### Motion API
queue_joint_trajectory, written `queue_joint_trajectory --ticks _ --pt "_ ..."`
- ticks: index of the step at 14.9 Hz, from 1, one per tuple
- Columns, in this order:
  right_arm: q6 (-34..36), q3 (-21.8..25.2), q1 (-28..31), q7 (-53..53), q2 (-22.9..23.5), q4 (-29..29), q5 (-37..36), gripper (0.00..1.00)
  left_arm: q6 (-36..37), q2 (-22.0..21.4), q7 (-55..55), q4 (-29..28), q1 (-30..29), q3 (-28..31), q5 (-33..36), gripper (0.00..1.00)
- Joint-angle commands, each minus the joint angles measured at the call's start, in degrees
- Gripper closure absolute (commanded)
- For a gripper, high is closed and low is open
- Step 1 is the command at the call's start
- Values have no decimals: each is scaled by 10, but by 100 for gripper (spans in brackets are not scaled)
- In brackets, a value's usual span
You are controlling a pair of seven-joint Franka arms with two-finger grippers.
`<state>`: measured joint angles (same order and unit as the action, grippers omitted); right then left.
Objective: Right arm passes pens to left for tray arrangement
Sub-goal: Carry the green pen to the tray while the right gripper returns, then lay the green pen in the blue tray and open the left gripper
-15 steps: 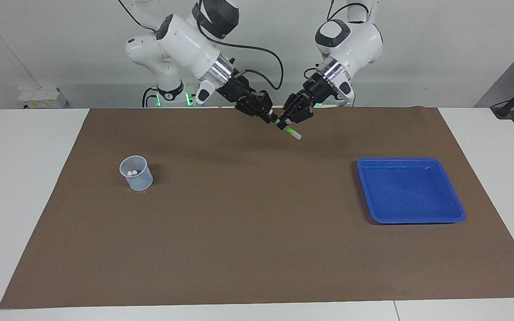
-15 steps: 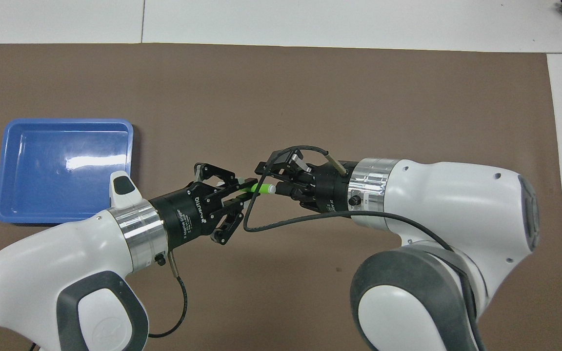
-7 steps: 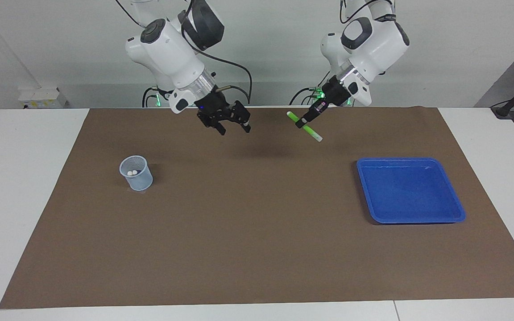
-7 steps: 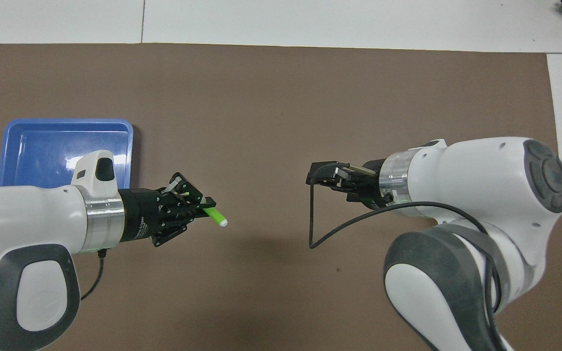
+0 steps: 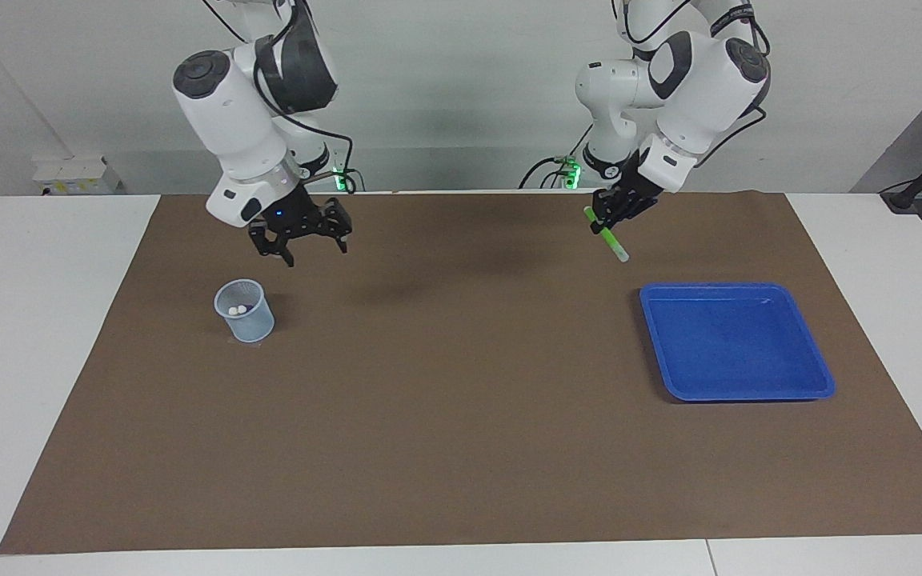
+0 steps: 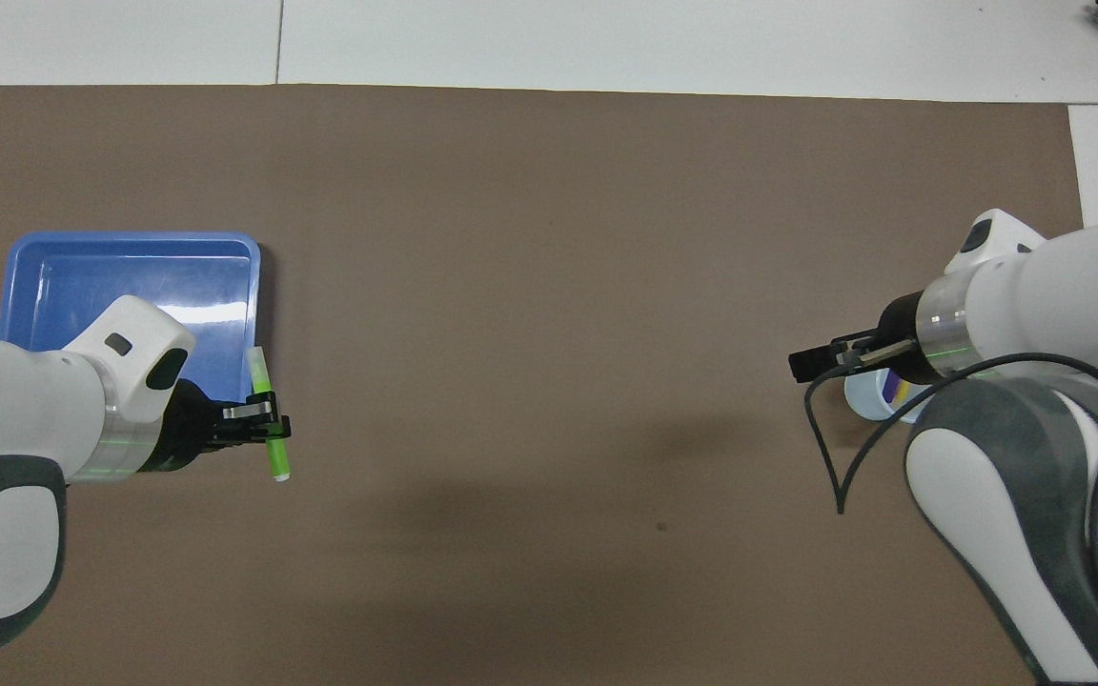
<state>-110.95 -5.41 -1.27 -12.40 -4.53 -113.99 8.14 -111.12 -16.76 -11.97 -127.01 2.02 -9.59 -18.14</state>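
Right now left gripper point(image 5: 610, 226) is clamped on green pen point(image 5: 612, 243) over mat near tray point(image 5: 819, 374); right gripper point(image 5: 307, 242), jaws apart, over mesh cup point(image 5: 246, 315).

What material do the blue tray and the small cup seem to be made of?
The blue tray looks like smooth, glossy plastic: light glints on its floor, and its corners are rounded as if moulded. The pale blue cup seems to be fine mesh, since its wall looks finely gridded and partly see-through; whether it is metal or plastic cannot be told.
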Motion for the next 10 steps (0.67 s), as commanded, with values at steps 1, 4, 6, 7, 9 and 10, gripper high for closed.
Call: queue_joint_trajectory --ticks 1,4,6,7,9,10 --pt "-13 -9 44 -138 5 -22 -40 0 13 6 104 4 -38 -4 69 100" --pt "-78 -9 61 -184 13 -65 -57 0 7 50 173 30 -73 -4 128 100" --pt "-101 -9 83 -226 42 -69 -57 0 -8 95 185 57 -86 -4 157 100" --pt "-116 -9 93 -231 50 -69 -57 0 -34 114 186 59 -90 -4 171 100" --pt "-117 -9 94 -229 56 -70 -58 0 -81 148 187 60 -106 -4 187 100" --pt "-120 -9 95 -229 60 -74 -58 1 -105 163 187 61 -110 -5 193 100"
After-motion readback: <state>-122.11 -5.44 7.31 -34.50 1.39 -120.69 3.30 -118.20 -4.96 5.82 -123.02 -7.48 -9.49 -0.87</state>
